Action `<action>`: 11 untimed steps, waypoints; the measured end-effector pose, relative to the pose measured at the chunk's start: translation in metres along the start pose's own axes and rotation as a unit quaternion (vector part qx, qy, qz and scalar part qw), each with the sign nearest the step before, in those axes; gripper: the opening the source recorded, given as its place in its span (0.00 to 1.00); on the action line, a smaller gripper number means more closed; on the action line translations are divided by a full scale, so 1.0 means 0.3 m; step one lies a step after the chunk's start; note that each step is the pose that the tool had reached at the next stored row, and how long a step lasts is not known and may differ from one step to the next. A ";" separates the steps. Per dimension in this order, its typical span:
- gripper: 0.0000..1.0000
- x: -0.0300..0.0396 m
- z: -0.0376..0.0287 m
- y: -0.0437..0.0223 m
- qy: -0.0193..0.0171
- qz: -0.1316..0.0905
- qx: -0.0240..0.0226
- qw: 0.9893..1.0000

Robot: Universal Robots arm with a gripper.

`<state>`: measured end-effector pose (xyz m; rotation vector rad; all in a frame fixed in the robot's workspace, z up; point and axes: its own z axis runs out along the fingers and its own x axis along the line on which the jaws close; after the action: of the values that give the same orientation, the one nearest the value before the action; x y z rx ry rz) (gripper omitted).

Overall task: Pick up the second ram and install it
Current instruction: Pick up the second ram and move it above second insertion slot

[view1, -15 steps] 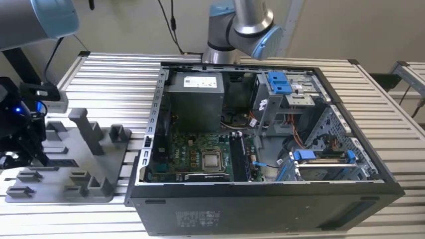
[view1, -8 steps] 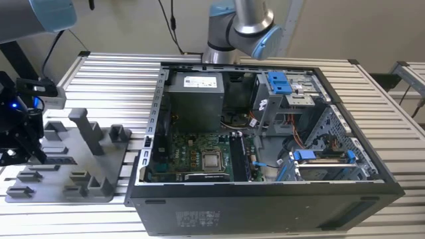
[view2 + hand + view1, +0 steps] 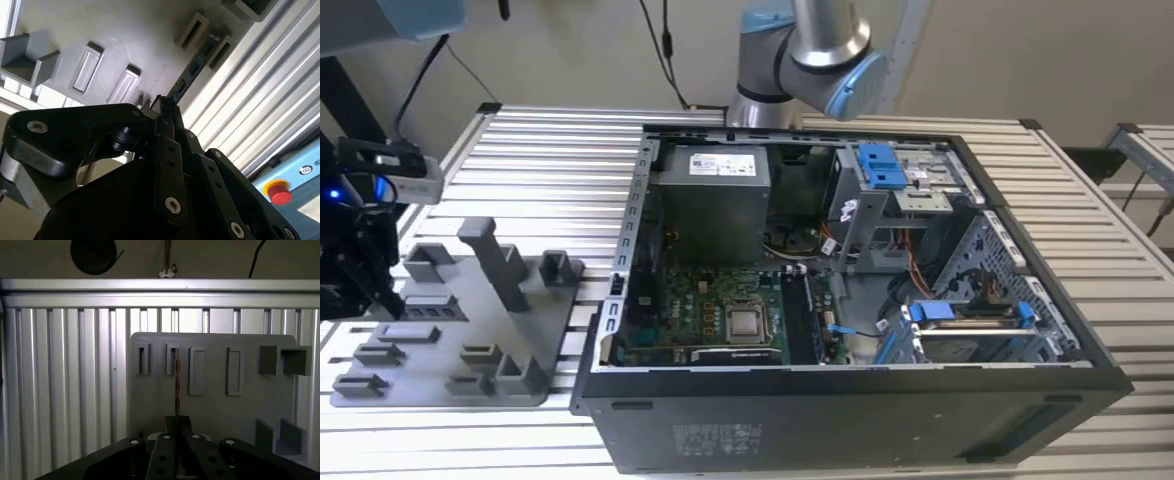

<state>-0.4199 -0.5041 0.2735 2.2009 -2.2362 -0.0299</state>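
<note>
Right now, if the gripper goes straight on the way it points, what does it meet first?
The long, thin dark memory board: the gripper looks shut on its edge. Right behind it is the grey plastic fixture tray; depth there is unclear.

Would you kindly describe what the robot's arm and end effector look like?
The arm is a silver-grey tube with a rounded joint capped in light blue. The end effector is black, built of flat linkage bars fastened with silver screws.
</note>
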 end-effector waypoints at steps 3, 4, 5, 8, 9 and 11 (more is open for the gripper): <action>0.14 0.000 -0.025 0.000 0.000 0.000 0.000 1.000; 0.14 0.000 -0.033 0.000 0.000 0.000 0.000 1.000; 0.14 0.000 -0.041 0.001 0.000 0.000 0.000 1.000; 0.14 -0.001 -0.064 0.001 0.000 0.000 0.000 1.000; 0.14 -0.001 -0.072 0.001 0.000 0.000 0.000 1.000; 0.14 -0.001 -0.087 0.001 0.000 0.000 0.000 1.000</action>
<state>-0.4199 -0.5041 0.2995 2.2009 -2.2362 -0.0299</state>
